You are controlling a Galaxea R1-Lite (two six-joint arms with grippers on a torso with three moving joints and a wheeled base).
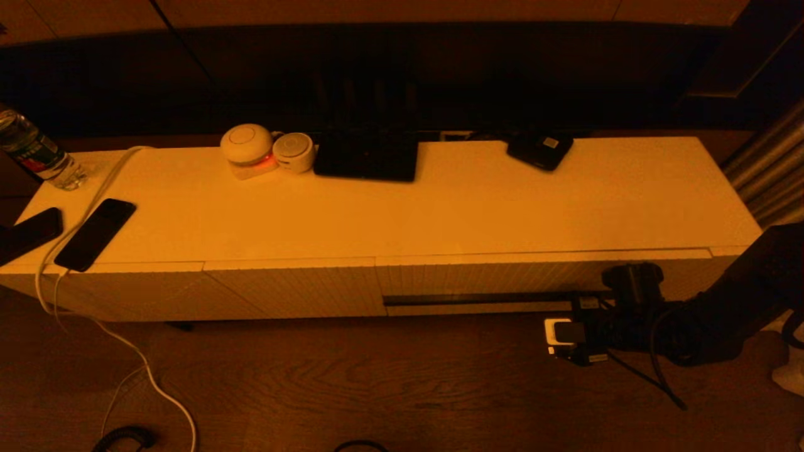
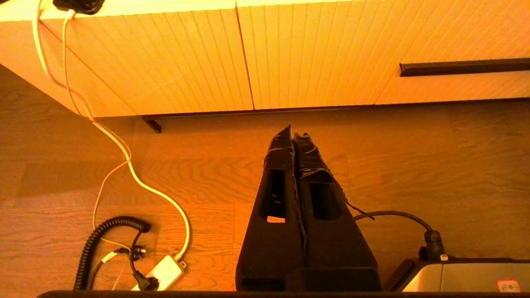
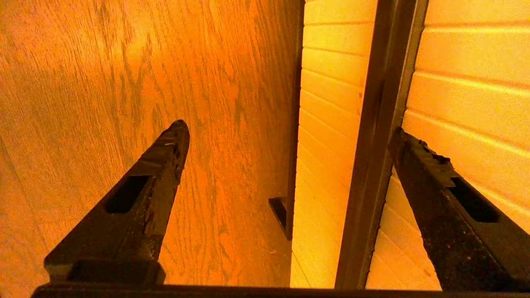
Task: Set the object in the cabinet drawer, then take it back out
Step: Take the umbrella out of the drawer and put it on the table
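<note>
Right gripper point(image 3: 285, 136) spread wide, just beside dark handle slot of white ribbed cabinet drawer point(image 3: 331, 124); left gripper point(image 2: 293, 138) closed, parked.

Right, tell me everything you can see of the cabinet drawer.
The cabinet drawer is wide and shallow, white-looking, with a finely ribbed front and a long dark handle slot along its lower part. It appears shut, its front flush with the ribbed panel beside it, low above the wood floor. The right gripper is open at the slot's right end, one finger close against the ribbed front; contact is unclear.
</note>
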